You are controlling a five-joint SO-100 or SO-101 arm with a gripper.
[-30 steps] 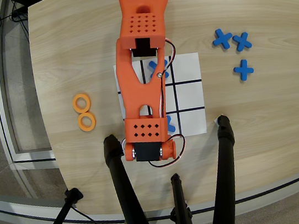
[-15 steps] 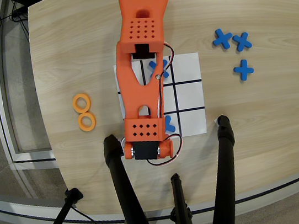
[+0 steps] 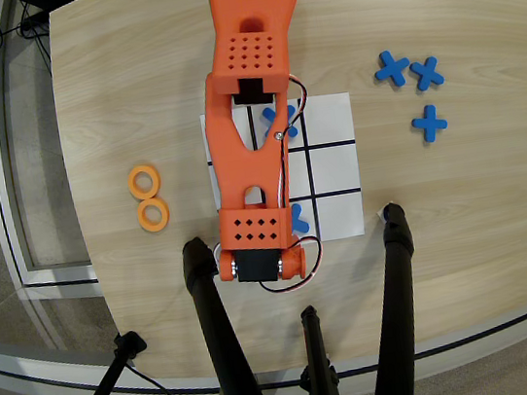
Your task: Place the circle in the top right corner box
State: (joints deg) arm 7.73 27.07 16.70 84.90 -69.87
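The pale wooden table (image 3: pixel 463 219) carries everything. The orange plastic robot arm (image 3: pixel 252 130) reaches from the table's far edge over the left column of the white black-lined paper grid (image 3: pixel 332 163), hiding its gripper, so whether that is open cannot be told. Three blue plastic crosses (image 3: pixel 412 88) lie near the right edge, two orange plastic rings (image 3: pixel 149 198) near the left edge.

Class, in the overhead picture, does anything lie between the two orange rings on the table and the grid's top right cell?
Yes. The orange arm lies over the grid's left column, between the rings and that cell; a blue cross sits in the top middle cell.
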